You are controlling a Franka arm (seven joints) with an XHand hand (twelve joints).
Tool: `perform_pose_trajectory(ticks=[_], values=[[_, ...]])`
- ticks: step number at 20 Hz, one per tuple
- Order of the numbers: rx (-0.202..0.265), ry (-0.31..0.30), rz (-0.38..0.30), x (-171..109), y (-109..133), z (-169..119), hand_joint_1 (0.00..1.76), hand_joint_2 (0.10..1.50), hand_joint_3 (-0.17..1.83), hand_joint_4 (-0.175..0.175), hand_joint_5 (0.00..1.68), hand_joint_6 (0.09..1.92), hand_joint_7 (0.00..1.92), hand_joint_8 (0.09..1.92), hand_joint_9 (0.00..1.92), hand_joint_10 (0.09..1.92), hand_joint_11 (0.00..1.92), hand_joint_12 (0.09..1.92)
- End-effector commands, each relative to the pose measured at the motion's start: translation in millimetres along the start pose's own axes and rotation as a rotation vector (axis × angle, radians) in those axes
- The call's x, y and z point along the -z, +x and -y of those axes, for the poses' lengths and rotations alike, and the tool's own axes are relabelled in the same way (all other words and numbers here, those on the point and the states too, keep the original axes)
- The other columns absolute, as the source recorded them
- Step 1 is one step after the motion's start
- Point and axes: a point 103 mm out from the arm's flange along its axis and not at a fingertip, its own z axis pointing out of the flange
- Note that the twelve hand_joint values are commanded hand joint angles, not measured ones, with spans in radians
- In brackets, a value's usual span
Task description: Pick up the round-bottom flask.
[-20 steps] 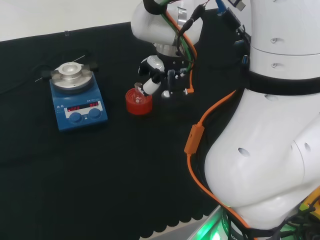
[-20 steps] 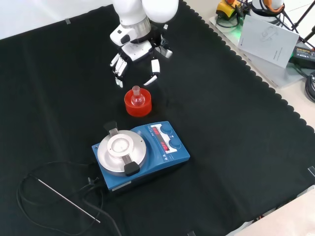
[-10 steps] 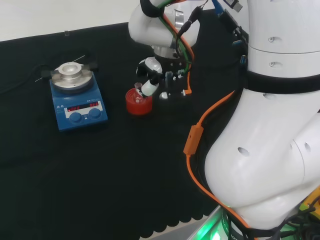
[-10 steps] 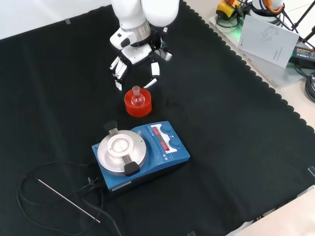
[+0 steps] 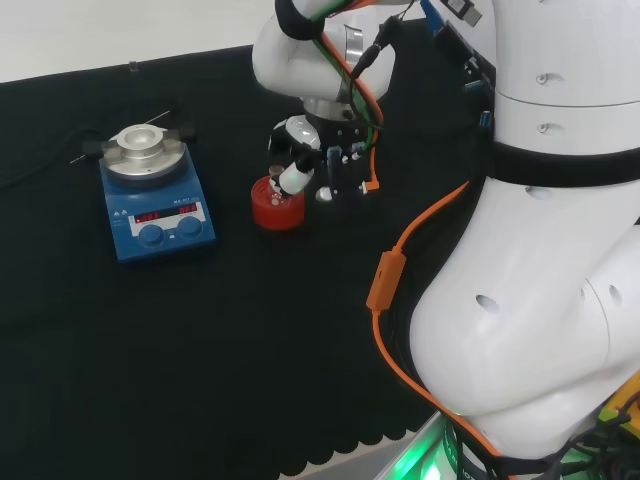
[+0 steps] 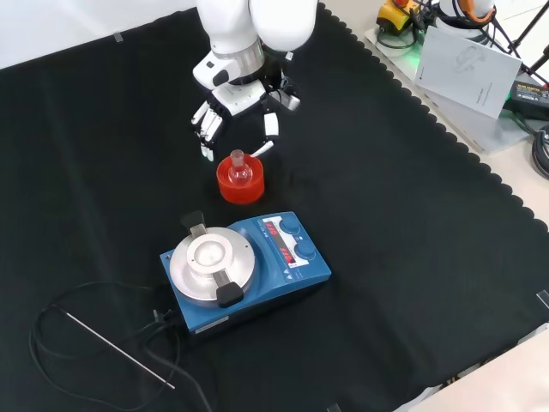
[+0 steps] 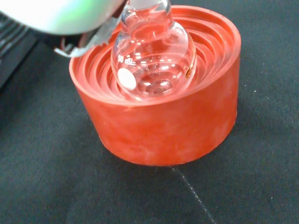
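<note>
A small clear round-bottom flask is seated upright in the middle of a red ribbed ring stand, its bulb resting in the stepped hollow and its short neck pointing up. A white round mark is seen on the bulb in the wrist view. No liquid can be made out inside it. The stand is set on the black cloth of the desk, near the middle of the front view, where the flask and the stand are found just above a blue magnetic stirrer with a round silver top plate.

The hand is held just above and behind the flask in the front view, with its fingers pointed downward and spread, relaxed rather than curled. One fingertip is seen close to the flask's neck, but contact cannot be confirmed. Nothing is gripped by the hand. In the head view the hand is placed just to the right of the stand, with a white fingertip over the stand's upper rim, and the stirrer is well apart to the left.

A thin metal rod and a black cable are laid on the cloth at the lower left of the front view.
</note>
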Motion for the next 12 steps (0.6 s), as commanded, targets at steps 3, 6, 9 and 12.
perform_pose_trajectory(ticks=[3, 6, 9, 12], values=[[0.0, -0.002, 0.001, -3.1, -0.5, 0.6, 0.96, 0.4, 1.09, -0.039, 0.62, 0.67, 0.54, 0.6, 0.7, 0.56, 0.4, 1.28], [0.0, -0.002, 0.0, -3.7, -1.0, 0.5, 0.97, 0.4, 1.09, -0.037, 0.63, 0.68, 0.53, 0.6, 0.7, 0.56, 0.4, 1.28], [0.003, -0.008, 0.004, -4.2, -0.8, 0.4, 0.97, 0.4, 1.09, -0.036, 0.65, 0.7, 0.53, 0.6, 0.7, 0.56, 0.4, 1.28], [0.001, -0.01, 0.001, -5.3, -1.0, 0.4, 0.97, 0.4, 1.09, -0.037, 0.66, 0.72, 0.53, 0.6, 0.7, 0.56, 0.41, 1.28]])
